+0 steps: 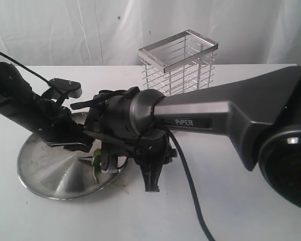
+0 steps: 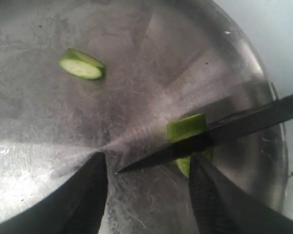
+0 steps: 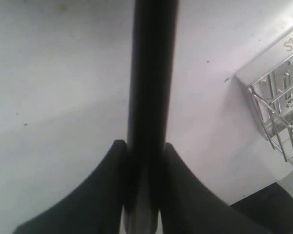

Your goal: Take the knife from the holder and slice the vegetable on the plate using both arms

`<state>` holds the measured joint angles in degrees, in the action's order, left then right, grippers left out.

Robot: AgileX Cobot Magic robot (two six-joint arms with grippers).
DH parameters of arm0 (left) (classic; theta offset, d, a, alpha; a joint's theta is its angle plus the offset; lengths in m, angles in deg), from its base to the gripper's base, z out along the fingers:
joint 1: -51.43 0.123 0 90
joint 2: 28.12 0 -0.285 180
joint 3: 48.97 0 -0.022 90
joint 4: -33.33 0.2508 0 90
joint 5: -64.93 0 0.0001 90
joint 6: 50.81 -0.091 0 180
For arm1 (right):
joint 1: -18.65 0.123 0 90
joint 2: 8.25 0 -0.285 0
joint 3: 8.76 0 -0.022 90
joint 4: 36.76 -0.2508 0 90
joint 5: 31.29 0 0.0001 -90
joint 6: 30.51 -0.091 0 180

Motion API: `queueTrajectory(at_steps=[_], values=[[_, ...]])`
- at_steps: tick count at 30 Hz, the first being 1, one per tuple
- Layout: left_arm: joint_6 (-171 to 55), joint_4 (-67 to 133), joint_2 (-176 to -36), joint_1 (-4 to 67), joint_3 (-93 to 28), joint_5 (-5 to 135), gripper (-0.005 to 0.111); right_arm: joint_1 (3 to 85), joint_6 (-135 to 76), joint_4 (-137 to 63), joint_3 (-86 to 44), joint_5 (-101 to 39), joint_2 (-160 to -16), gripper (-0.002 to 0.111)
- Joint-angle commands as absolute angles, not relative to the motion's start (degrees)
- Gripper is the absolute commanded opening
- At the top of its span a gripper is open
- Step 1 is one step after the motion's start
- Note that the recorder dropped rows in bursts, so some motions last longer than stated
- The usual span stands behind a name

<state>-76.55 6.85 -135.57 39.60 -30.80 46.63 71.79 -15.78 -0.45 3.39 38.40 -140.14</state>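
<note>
Right gripper [image 3: 143, 145] clamping knife [image 3: 151, 73], left gripper [image 2: 147, 157] spread, "PiPER" on arm [image 1: 215, 108], "SUS" on holder [image 3: 278, 53]

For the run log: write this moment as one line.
right end effector: shut on knife | knife: blade across vegetable piece on plate | left end effector: open

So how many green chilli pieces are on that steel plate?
2: one green chilli slice lies loose on the round steel plate; a green chunk sits under the black knife blade. More may be hidden.
</note>
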Motion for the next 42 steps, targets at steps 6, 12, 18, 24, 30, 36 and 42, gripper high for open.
queueTrajectory(at_steps=[6, 12, 18, 24, 30, 36, 42], values=[[-76.68, 5.31, -140.42, 39.33, -30.36, 50.11, 0.055, 71.43, -15.26, 2.36, 3.59, 38.67, -140.06, 0.000], [-77.12, 5.42, -142.15, 37.84, -30.36, 53.51, 0.055, 70.94, -15.26, 2.50, 2.82, 38.67, -139.82, 0.000], [-77.12, 5.42, -144.15, 35.63, -30.46, 55.90, 0.054, 70.59, -15.26, 2.15, 2.44, 38.67, -139.21, 0.000], [-77.63, 5.42, -144.51, 35.30, -30.46, 56.21, 0.054, 70.59, -15.26, 1.68, 2.44, 38.67, -138.84, 0.000], [-77.71, 5.42, -144.51, 35.30, -30.46, 55.68, 0.054, 70.59, -15.62, 1.22, 0.30, 38.67, -138.76, 0.000], [-77.71, 5.54, -144.51, 35.30, -30.46, 53.67, 0.054, 70.59, -15.62, 0.90, -2.35, 38.67, -138.19, 0.000], [-77.76, 5.77, -142.22, 35.30, -30.46, 52.43, 0.054, 70.22, -16.21, 3.67, -2.75, 38.67, -135.85, 0.000]])
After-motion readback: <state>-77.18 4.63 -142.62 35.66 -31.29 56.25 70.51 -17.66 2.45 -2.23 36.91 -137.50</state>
